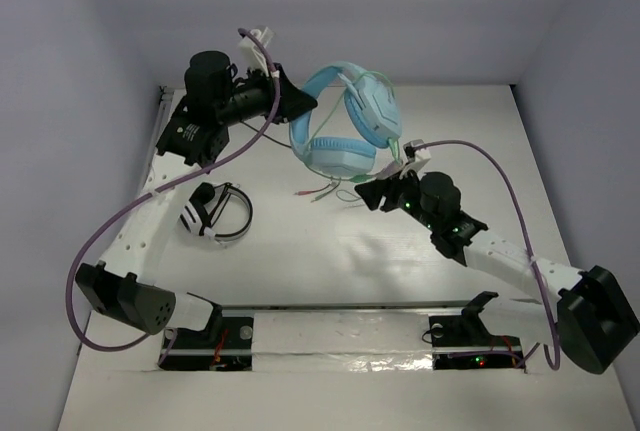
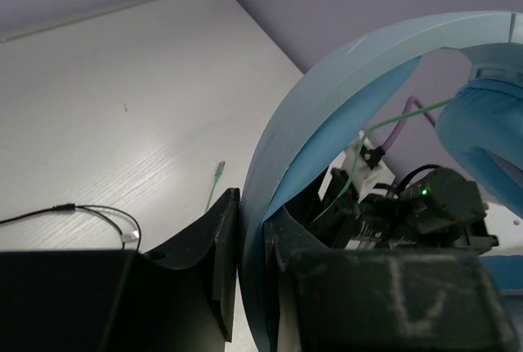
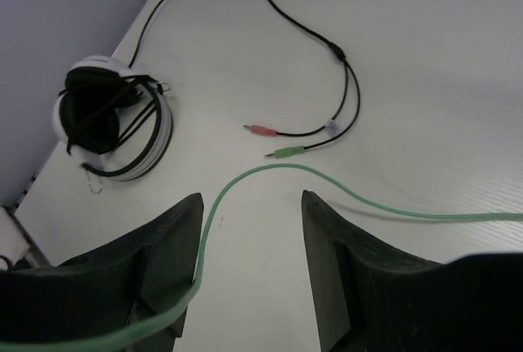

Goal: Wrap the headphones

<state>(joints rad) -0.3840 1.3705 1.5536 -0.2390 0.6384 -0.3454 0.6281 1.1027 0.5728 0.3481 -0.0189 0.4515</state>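
Black-and-white headphones [image 1: 215, 213] left of blue headphones [image 1: 340, 158]

White arm links [image 1: 148, 209], black joints [image 1: 210, 76] and jaws, purple cables [image 1: 470, 145], green wrist lights [image 1: 457, 222].

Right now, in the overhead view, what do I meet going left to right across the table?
The black-and-white headphones → light blue headphones → right arm's wrist.
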